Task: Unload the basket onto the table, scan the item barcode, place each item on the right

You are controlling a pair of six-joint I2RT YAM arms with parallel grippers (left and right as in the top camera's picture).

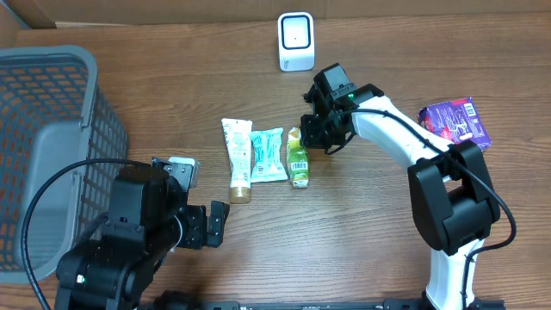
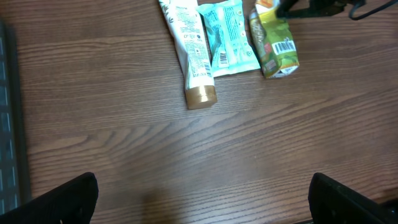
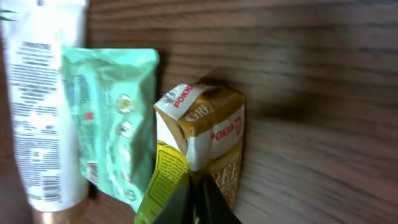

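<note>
Green tea carton [image 1: 298, 158]: we log it flat on the counter [image 1: 362, 250] near its middle, unlifted, right tool [image 3: 194, 200] shut at its far end, grip uncertain, left tool [image 2: 202, 200] wide and empty, scanner [image 1: 295, 40] at the far edge, scan not yet done.

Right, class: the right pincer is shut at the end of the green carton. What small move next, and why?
Probably a slight lift straight up. The right pincer is shut at the end of the green carton, but whether it truly grips is unclear; the carton lies flat beside the mint packet. A lift tests the hold before heading to the white scanner.
</note>
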